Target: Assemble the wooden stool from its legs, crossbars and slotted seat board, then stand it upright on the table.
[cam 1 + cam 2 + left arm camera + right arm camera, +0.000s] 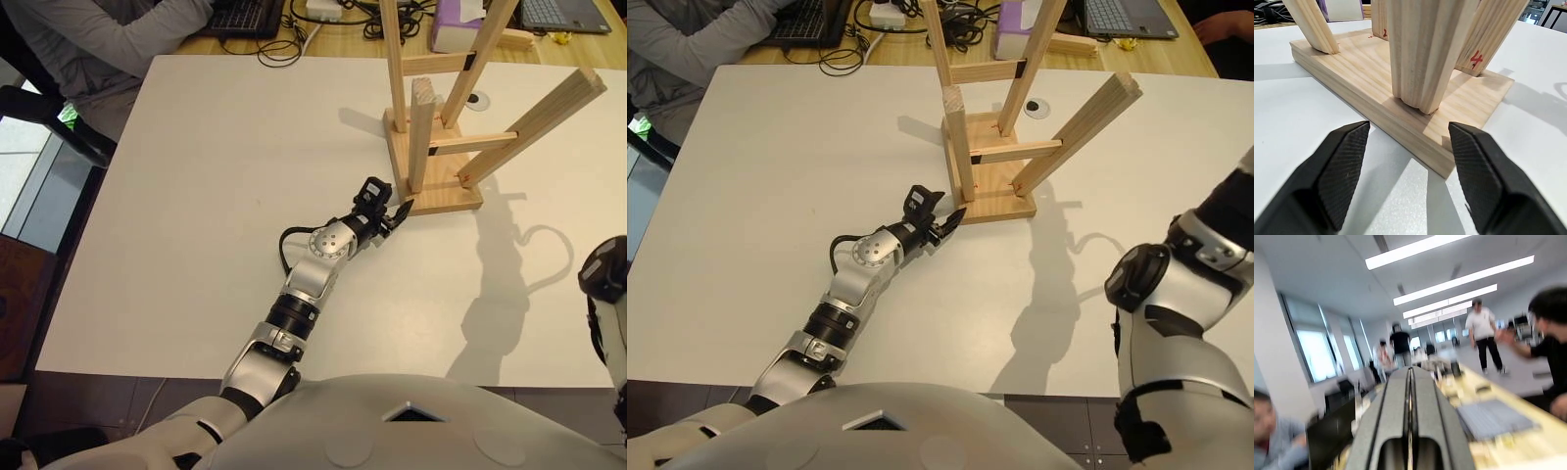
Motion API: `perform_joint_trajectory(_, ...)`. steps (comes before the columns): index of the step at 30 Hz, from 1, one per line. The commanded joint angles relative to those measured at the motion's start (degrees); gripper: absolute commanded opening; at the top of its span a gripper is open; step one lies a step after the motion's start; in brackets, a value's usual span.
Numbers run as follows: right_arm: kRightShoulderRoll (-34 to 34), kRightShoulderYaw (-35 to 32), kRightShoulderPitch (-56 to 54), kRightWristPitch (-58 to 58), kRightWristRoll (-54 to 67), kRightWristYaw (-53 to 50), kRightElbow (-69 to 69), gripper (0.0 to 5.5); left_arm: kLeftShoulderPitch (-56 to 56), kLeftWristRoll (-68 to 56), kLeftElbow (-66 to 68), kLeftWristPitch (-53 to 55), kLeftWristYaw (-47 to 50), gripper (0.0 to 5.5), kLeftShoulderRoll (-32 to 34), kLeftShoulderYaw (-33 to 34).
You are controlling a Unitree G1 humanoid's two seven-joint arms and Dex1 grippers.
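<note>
Left arm [294,304]: stretched forward and angled toward the robot's right, elbow nearly straight, forearm held low. Left wrist [333,242]: round silver joint, turned so the black left gripper [399,210] points forward-right. Its two fingers [1342,166] stand partly open, textured inner pads facing each other across the gap.

Right arm [1171,294]: at the robot's right side, elbow bent sharply, forearm rising up past the right edge of the eye views. Right gripper [1410,374]: aimed upward, its two grey fingers pressed flat together along a thin seam.
</note>
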Motion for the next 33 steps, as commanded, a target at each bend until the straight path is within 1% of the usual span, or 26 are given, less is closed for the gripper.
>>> perform_joint_trajectory(1,3.97,5.18,15.67,8.7,-0.1,0.97,-2.92,0.04,0.9,0.12,-0.56,0.19,0.28,2.97,-1.96,-0.15)
perform_joint_trajectory(2,4.82,6.29,18.61,9.32,-0.83,1.09,-3.44,0.04,1.09,0.14,-0.67,0.22,0.35,2.97,-2.0,-0.21)
perform_joint_trajectory(4,5.67,6.36,20.2,8.7,-1.56,1.16,-3.64,0.04,1.23,0.12,-0.84,0.33,0.46,2.97,-2.18,-0.3)
perform_joint_trajectory(8,5.92,4.11,16.32,3.58,-2.57,0.71,-3.2,0.04,0.81,0.05,-0.4,0.18,0.41,2.97,-2.12,-0.16)
perform_joint_trajectory(13,8.97,-1.23,12.24,-7.89,-0.89,1.43,-5.76,0.04,0.7,0.1,-0.17,0.11,0.34,2.97,-2.11,-0.19)
perform_joint_trajectory(19,10.0,-6.24,10.29,-16.66,3.76,4.11,-8.43,0.04,0.72,0.12,-0.34,0.27,0.21,2.97,-1.72,0.01)
perform_joint_trajectory(21,9.38,-5.41,10.27,-17.32,6.84,7.97,-11.14,0.04,0.98,0.24,-0.39,0.22,0.29,2.97,-1.74,-0.11)
perform_joint_trajectory(24,8.15,-1.54,11.92,-15.0,12.5,15.02,-17.79,0.04,1.36,0.45,-0.57,0.23,0.64,2.97,-1.86,-0.32)
perform_joint_trajectory(25,7.06,0.21,13.73,-12.98,15.48,18.36,-21.04,0.04,1.41,0.5,-0.54,0.24,0.71,2.97,-1.87,-0.37)
perform_joint_trajectory(27,3.21,4.41,20.75,-8.84,19.25,26.43,-27.92,0.04,1.43,0.51,-0.51,0.3,0.77,2.97,-1.79,-0.4)
perform_joint_trajectory(29,-1.75,7.66,30.62,-7.6,17.25,34.25,-32.14,0.04,1.34,0.44,-0.64,0.42,0.56,2.97,-1.49,-0.35)
perform_joint_trajectory(31,-4.64,8.99,39.93,-8.91,13.35,39.4,-33.12,0.04,1.46,0.37,-0.88,0.43,0.3,2.97,-1.1,-0.25)
perform_joint_trajectory(33,-6.21,10.03,48.9,-10.94,9.6,43.47,-32.58,0.35,2.16,0.33,-1.38,0.51,0.17,2.97,-0.69,-0.15)
